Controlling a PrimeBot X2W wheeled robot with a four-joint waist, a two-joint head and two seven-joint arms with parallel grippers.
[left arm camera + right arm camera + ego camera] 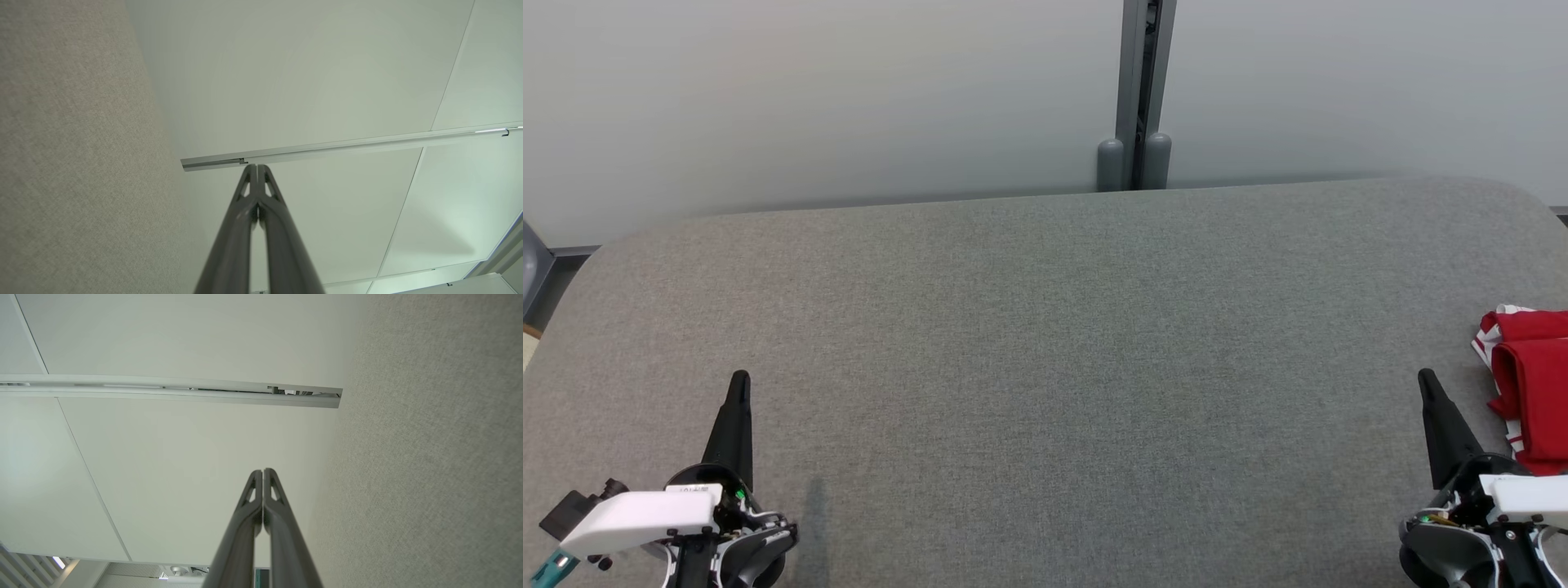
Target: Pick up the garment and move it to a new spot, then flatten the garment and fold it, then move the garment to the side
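Resting empty, left gripper (pixel 739 379) and right gripper (pixel 1425 376) sit pinched together; garment (pixel 1535 392) lies folded at the table (pixel 1045 367) right edge, so likely finished, only checking remains.

The garment (pixel 1535 384) lies on the table (pixel 1045 343) at my far right, just beside my right gripper (pixel 1425 376) — my left gripper (pixel 739 377) sits well apart, opposite; a wall (pixel 849 98) stands behind the table.
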